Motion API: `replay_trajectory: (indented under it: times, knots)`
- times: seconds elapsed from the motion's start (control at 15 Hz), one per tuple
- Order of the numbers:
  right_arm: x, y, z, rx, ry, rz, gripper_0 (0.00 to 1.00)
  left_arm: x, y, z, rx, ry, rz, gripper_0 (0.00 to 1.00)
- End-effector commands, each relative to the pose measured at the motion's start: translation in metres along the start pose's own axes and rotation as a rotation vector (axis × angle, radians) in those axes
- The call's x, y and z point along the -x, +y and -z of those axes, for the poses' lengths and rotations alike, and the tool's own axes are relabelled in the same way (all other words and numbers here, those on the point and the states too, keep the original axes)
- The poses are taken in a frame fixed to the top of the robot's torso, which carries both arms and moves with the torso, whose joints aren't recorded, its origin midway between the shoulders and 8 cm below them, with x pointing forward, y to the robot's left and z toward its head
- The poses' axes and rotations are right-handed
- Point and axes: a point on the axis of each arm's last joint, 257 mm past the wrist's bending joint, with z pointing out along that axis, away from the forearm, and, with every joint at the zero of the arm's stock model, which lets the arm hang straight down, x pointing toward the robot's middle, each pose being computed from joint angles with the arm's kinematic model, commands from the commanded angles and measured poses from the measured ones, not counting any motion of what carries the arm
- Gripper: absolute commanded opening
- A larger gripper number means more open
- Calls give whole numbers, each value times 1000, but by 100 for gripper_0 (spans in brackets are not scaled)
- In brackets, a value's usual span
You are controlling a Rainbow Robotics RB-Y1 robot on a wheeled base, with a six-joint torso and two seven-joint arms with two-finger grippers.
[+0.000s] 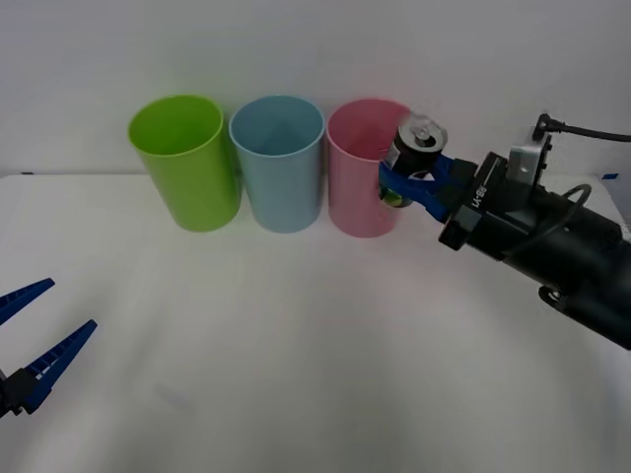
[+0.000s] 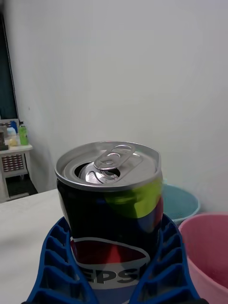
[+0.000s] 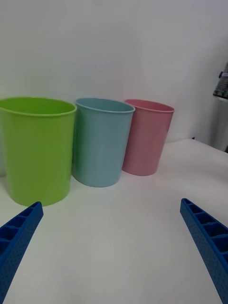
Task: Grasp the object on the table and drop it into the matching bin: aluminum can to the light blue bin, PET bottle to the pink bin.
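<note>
Can held aloft at the pink bin's rim, long axis near vertical, silver top up.

The right gripper (image 1: 412, 180) clamps the aluminum can (image 1: 414, 158) by its dark body, blue ribbed fingers (image 2: 57, 266) on either side, well above the table (image 1: 296, 345). The can stands upright with a slight tilt, its pull-tab top facing up, its yellow-green patch on the upper wall. In the front view it overlaps the right edge of the pink bin (image 1: 360, 182); the right wrist view shows the pink bin's rim just below and beside it, with the light blue bin (image 1: 279, 163) beyond. A lime green bin (image 1: 184, 163) stands leftmost in the row. The left gripper (image 1: 39, 330) hovers well above the table's near left, fingers spread wide, holding nothing.
</note>
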Motion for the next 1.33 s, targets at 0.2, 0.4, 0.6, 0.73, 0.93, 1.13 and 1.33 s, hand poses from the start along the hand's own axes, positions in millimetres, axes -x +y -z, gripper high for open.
replay_trajectory:
  times: [0.2,0.4,0.6,0.73,0.93,1.13,1.33]
  knots:
    - [-3,-39,-66,-30,-2,18,0,0,0,0,0,0,0,100]
    - [-6,-59,-107,-107,-9,17,0,0,0,0,0,0,0,100]
    - [-13,-76,-137,-178,-1,15,0,0,0,0,0,0,0,100]
    - [-14,-83,-159,-201,2,8,0,0,0,0,0,0,0,100]
    - [-21,-91,-186,-234,20,-9,0,0,0,0,0,0,0,100]
    - [-25,-94,-207,-254,39,-23,0,0,0,0,0,0,0,100]
    - [-31,-93,-225,-268,57,-41,0,0,0,0,0,0,0,100]
